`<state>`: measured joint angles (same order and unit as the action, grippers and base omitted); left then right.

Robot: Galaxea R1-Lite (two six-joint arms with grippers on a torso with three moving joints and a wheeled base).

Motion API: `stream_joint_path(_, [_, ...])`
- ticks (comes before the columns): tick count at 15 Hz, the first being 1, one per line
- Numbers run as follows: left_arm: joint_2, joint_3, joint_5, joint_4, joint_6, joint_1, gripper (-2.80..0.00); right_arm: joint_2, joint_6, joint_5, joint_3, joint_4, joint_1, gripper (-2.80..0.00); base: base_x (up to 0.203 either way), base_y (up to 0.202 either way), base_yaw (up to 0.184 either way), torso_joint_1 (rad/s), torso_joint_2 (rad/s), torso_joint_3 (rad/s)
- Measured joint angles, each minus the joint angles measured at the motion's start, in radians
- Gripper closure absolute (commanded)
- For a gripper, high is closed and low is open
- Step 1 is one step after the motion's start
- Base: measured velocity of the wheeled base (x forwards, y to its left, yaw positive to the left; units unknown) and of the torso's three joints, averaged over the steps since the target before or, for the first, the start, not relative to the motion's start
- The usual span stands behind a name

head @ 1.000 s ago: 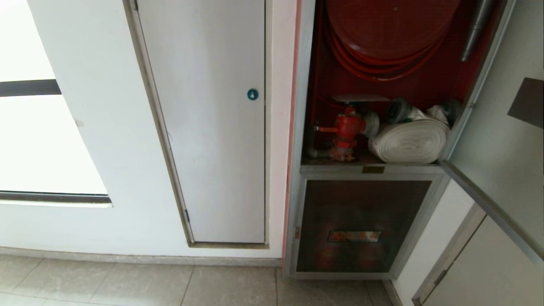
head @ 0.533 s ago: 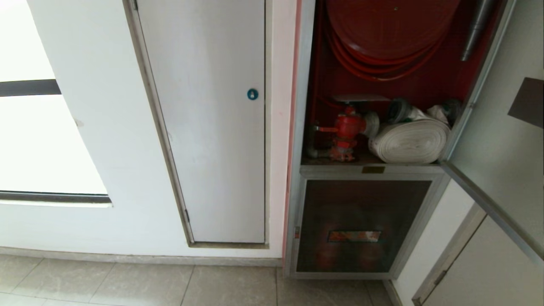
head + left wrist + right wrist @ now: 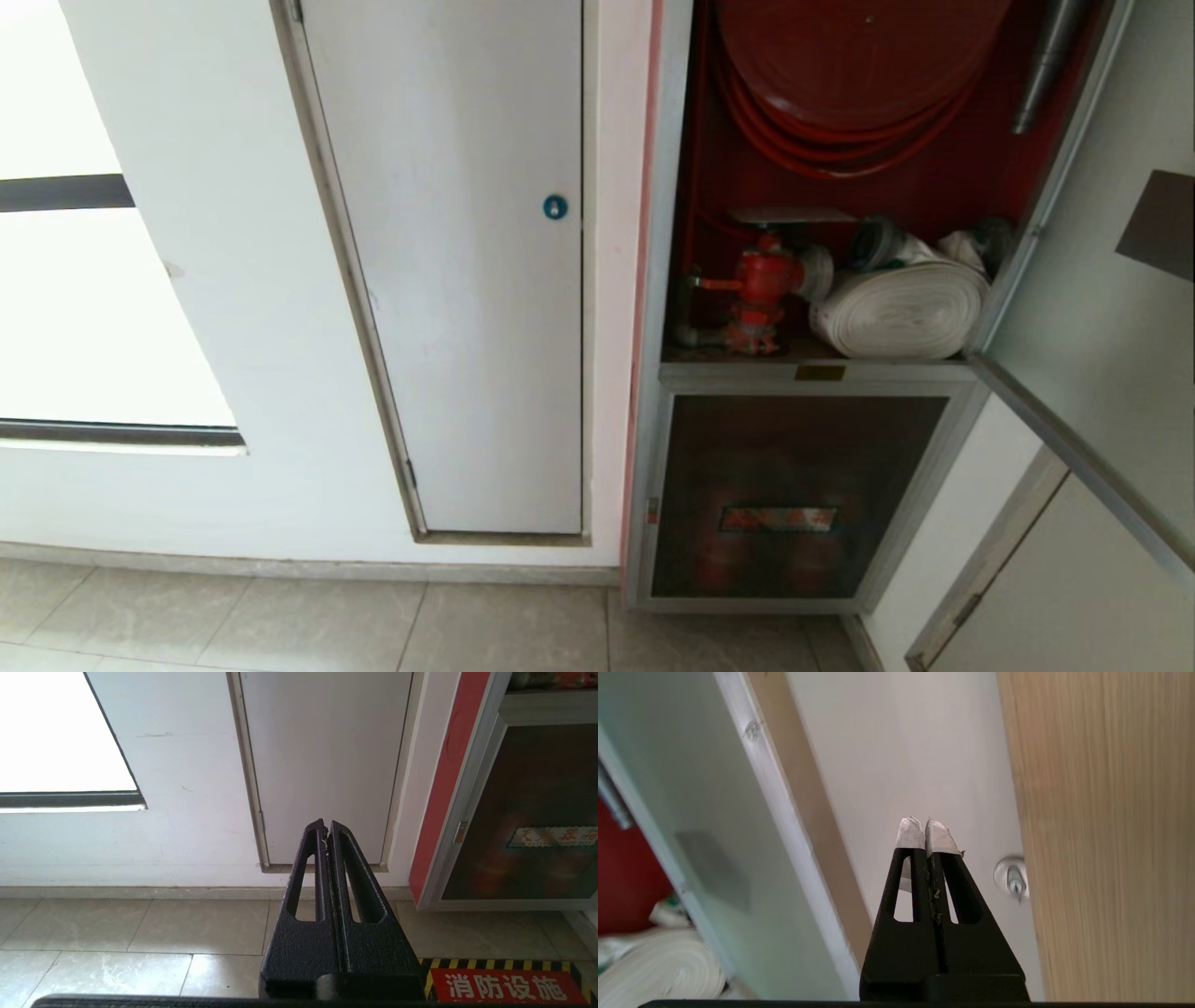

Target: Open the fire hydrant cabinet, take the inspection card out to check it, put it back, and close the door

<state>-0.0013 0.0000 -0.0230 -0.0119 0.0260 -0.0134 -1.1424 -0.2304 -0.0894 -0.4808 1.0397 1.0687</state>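
The head view shows the cabinet (image 3: pixel 822 308) with its door (image 3: pixel 1102 308) swung out to the right, the glass pane seen at a slant from inside. In the red upper compartment sit the hose reel (image 3: pixel 859 65), a red valve (image 3: pixel 761 285) and a rolled white hose (image 3: pixel 901 313) lying to the right of the valve. Below them the lower glass panel (image 3: pixel 794 495) is closed. To the left stands a plain white door (image 3: pixel 467 271) with a blue lock (image 3: pixel 555 207). Neither arm appears in this view, and the card lies flat on top of the red valve.

The left wrist view adds what the head view lacks: the left gripper (image 3: pixel 326 828) hangs low over the tiled floor (image 3: pixel 140 924), pointing at the foot of the white door, with a red floor sign (image 3: pixel 502 985) edged in yellow and black stripes beside it. Its fingers (image 3: pixel 355 882) are pressed together and hold nothing.

The right wrist view shows the right gripper (image 3: pixel 926 828) raised beside the open door's silver frame (image 3: pixel 780 812), facing a white door with a round metal lock and a wooden panel. The hose roll shows at the picture's edge. The taped fingertips (image 3: pixel 909 835) meet with no gap, empty and touching nothing.
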Motion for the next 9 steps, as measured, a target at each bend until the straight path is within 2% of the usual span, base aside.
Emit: stream_joint_path(9, [0.000, 0.000, 0.000, 0.000, 0.000, 0.000, 0.00, -0.132, -0.024, 0.060, -0.069, 0.051, 0.023, 0.00, 0.000, 0.000, 0.000, 0.000, 0.00, 0.000])
